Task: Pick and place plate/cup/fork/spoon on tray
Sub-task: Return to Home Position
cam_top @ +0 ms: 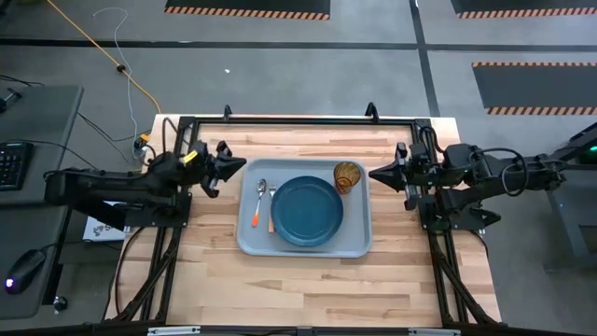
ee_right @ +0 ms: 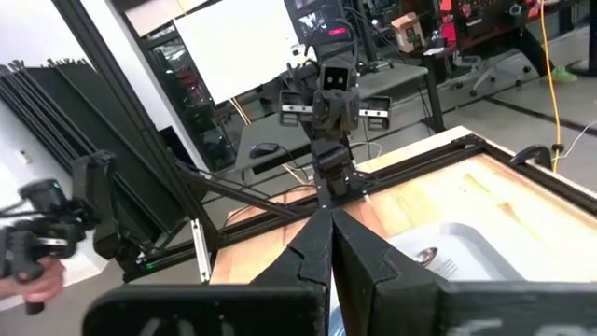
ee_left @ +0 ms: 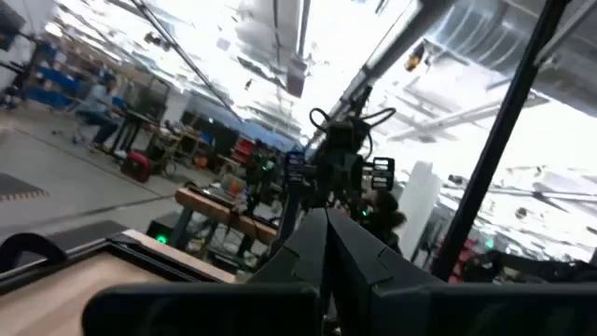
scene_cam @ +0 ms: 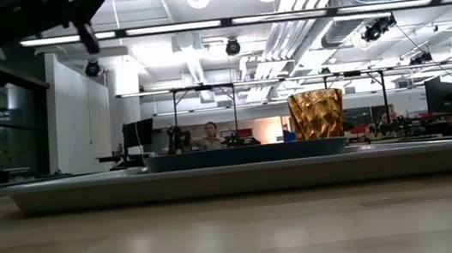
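The light grey-blue tray [cam_top: 252,238] lies at the table's middle. On it rest the dark blue plate [cam_top: 306,211], the amber cup [cam_top: 347,175] at its far right corner, and the spoon [cam_top: 260,196] and fork [cam_top: 271,200] beside each other at its left, handles toward the near edge. In the low view the cup [scene_cam: 317,113] stands upright behind the plate [scene_cam: 247,154]. My left gripper [cam_top: 241,167] is shut and empty, left of the tray. My right gripper [cam_top: 373,174] is shut and empty, right of the cup.
A black metal frame [cam_top: 298,121] runs round the table's far and side edges. Bare wood lies near the front edge [cam_top: 308,289]. A keyboard [cam_top: 11,163] and mouse [cam_top: 23,271] sit on a desk left of the table. A person sits far off in the room [scene_cam: 210,134].
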{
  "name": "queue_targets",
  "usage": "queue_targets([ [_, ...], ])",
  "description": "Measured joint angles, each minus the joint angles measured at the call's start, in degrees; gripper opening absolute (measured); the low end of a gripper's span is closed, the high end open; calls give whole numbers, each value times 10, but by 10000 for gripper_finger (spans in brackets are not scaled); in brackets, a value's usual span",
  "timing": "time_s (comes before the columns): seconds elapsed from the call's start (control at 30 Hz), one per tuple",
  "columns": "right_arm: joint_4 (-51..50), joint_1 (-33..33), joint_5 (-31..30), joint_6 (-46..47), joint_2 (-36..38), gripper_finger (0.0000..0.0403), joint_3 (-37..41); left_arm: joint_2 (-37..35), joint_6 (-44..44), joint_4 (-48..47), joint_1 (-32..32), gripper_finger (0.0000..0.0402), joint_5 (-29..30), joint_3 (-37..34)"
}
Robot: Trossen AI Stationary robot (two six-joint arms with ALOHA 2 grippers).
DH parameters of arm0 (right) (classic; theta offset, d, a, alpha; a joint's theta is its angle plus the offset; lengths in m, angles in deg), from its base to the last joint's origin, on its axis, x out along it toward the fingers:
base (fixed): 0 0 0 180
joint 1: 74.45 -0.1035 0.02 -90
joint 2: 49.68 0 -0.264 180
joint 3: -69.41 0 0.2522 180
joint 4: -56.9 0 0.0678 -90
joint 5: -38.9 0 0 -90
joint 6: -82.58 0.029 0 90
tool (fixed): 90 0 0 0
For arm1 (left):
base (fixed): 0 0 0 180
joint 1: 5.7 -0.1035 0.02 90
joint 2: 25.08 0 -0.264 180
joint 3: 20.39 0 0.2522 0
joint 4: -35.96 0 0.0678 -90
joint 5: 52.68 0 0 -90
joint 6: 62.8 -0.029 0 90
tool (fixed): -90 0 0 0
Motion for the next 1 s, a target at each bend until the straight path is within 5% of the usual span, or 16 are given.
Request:
queue_targets([
  [0.23,-11,0,12,29,0,0,0,-94,22,49,0,0,22,-113],
  [0.63,-14,0,-3,54,0,0,0,-168,-50,-21,-3,0,-56,-115],
  [0.77,-18,-6,-4,62,0,0,0,-174,-40,-71,-19,0,-118,-115],
  [1.0,-19,-36,-26,50,9,0,0,-193,9,-86,-76,0,-129,-114],
])
